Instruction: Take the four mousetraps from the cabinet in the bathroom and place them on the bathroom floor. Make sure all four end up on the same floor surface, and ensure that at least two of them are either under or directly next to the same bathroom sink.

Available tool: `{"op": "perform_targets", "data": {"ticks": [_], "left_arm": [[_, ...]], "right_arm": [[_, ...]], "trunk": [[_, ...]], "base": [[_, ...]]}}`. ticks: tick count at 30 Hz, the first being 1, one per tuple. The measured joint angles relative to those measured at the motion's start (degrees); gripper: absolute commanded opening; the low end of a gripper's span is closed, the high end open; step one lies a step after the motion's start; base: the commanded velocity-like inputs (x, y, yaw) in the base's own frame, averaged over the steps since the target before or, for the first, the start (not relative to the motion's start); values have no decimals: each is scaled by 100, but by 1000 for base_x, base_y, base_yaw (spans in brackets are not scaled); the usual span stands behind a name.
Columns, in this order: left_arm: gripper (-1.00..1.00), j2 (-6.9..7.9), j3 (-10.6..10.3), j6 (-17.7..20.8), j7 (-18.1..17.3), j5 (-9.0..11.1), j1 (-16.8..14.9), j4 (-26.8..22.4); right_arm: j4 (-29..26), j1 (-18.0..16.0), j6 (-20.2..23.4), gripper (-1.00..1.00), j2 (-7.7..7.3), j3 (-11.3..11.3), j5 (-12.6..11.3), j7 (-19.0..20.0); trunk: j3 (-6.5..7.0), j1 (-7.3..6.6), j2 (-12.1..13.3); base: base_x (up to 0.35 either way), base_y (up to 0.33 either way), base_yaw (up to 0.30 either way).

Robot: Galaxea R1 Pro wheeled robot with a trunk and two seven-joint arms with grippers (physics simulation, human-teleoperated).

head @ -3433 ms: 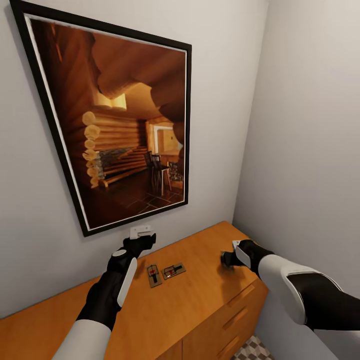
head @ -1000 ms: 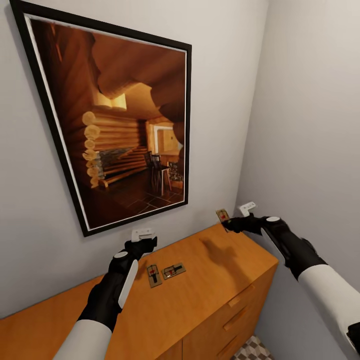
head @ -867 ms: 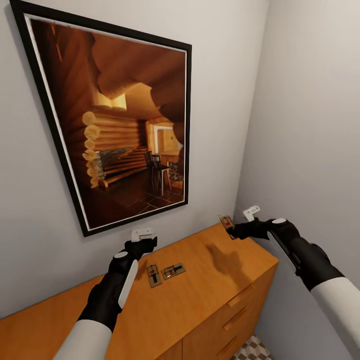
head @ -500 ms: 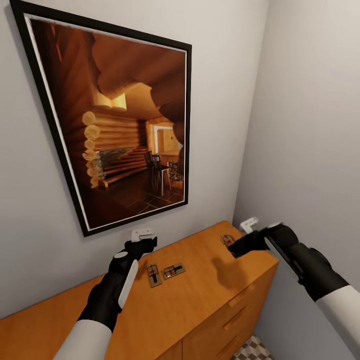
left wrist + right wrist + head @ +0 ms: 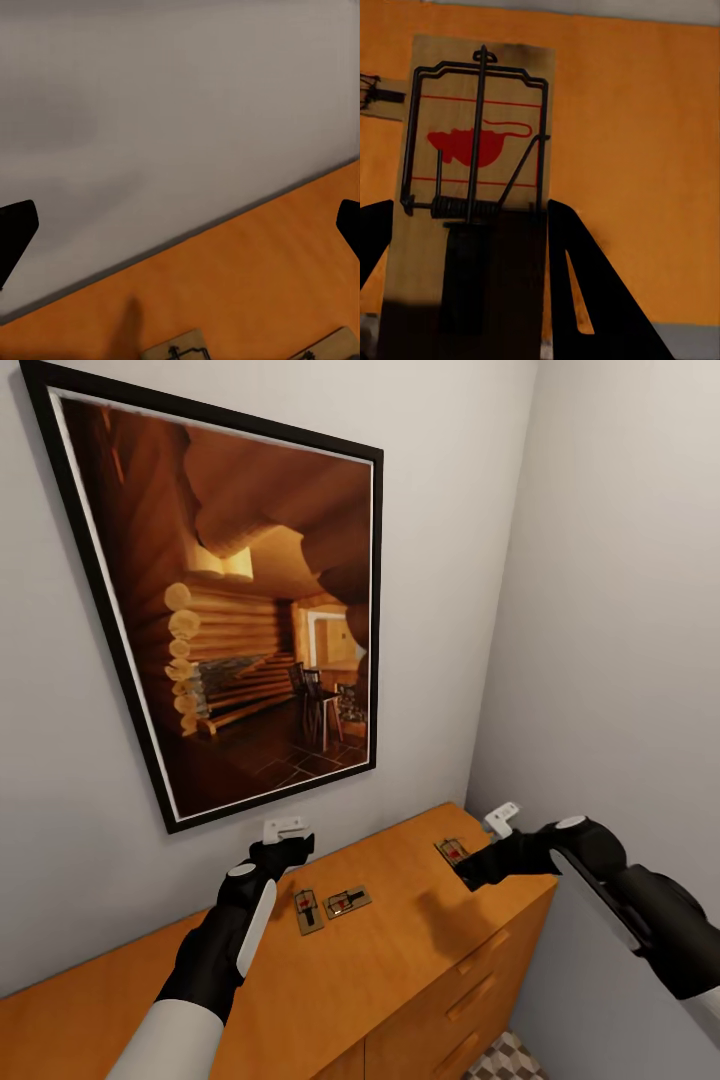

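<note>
My right gripper (image 5: 468,854) is shut on one end of a tan mousetrap (image 5: 452,851), held just above the right end of the orange-brown cabinet (image 5: 400,960). The right wrist view shows this mousetrap (image 5: 472,165) with its red mark between the dark fingers (image 5: 585,292). Two more mousetraps (image 5: 308,910) (image 5: 347,901) lie side by side on the cabinet top. My left gripper (image 5: 283,828) hovers open just behind them, near the wall. In the left wrist view its fingers (image 5: 15,234) stand wide apart above both traps (image 5: 176,351) (image 5: 330,343). The sink is out of view.
A large framed picture (image 5: 230,600) hangs on the wall behind the cabinet. A grey side wall (image 5: 620,660) stands close on the right. Drawer handles (image 5: 478,948) face front. A patch of cube-patterned floor (image 5: 505,1058) shows below the cabinet's right corner.
My right gripper lifted a mousetrap off the cabinet top, then came back down and a little to the right with it. The left arm and the two lying traps have stayed put.
</note>
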Motion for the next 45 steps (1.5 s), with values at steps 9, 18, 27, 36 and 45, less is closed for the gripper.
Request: {"op": "perform_targets", "data": {"ticks": [9,18,27,36,45], "left_arm": [[100,0,1,-11,1,2,-2,4],[100,0,-1,-10,0,7,-1,-1],[100,0,-10,20,18,9,-2,-41],[100,0,-195,282,37,-287,-3,-73],[100,0,-1713,1149,50,-1032,0,-119]], "right_arm": [[-48,29,-16,-100,52,-80,-74,-402],[46,29,-41,-100,499,-406,-78,-1533],[59,29,-192,-100,880,-664,-60,-2270],[60,29,-250,-100,952,-949,-49,-2305],[60,29,-252,-100,955,-1198,-74,-2299]], "trunk": [[0,0,0],[0,0,0],[0,0,0],[0,0,0],[0,0,0]], "base": [[0,0,0],[0,0,0],[0,0,0],[0,0,0],[0,0,0]]}}
